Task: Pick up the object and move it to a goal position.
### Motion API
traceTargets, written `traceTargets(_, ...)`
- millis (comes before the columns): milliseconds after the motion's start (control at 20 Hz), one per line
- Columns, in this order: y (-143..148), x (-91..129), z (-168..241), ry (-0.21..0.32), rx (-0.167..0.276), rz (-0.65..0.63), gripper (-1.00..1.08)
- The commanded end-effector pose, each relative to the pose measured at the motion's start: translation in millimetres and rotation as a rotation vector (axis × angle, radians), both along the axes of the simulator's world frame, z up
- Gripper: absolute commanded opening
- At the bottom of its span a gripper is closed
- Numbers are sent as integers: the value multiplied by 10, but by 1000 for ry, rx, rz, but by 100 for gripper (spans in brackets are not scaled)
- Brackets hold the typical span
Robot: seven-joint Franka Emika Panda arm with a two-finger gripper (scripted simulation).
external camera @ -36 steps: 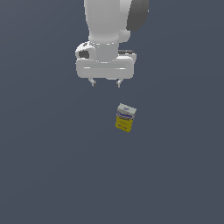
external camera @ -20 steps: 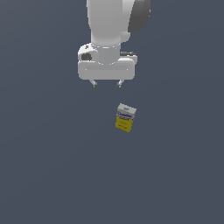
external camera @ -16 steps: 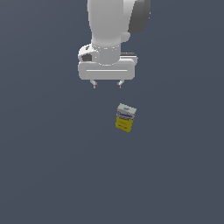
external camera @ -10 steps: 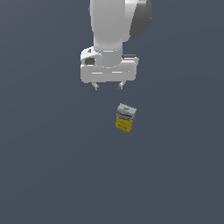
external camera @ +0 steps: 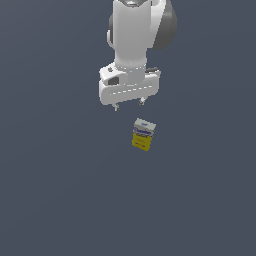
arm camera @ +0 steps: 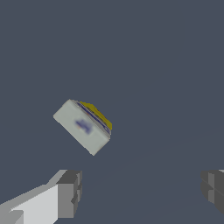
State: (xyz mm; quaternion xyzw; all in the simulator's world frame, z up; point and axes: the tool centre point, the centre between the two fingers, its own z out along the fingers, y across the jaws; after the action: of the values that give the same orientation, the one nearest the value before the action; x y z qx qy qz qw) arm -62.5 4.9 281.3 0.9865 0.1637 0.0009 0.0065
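The object (external camera: 143,134) is a small box, yellow below with a white top part and blue print, standing on the dark grey surface near the middle of the exterior view. My gripper (external camera: 129,105) hangs above and a little behind it, toward the exterior view's left, open and holding nothing. The gripper body is turned slightly. In the wrist view the object (arm camera: 82,126) shows its white top and a strip of yellow side. It lies ahead of the fingertips (arm camera: 70,194), nearer one finger than the other, outside the gap.
A flat, uniform dark grey surface (external camera: 60,190) lies under everything. No other objects, containers or edges show in either view.
The gripper has moved toward the exterior view's right, drawn closer to the object, and rotated slightly about its axis. The object has stayed where it was.
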Motion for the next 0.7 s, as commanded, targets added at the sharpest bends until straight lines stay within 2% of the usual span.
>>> traceTargets(0, 61, 13, -75, 1, 0, 76, 100)
traceTargets(650, 383, 48, -462, 7, 3, 470, 100)
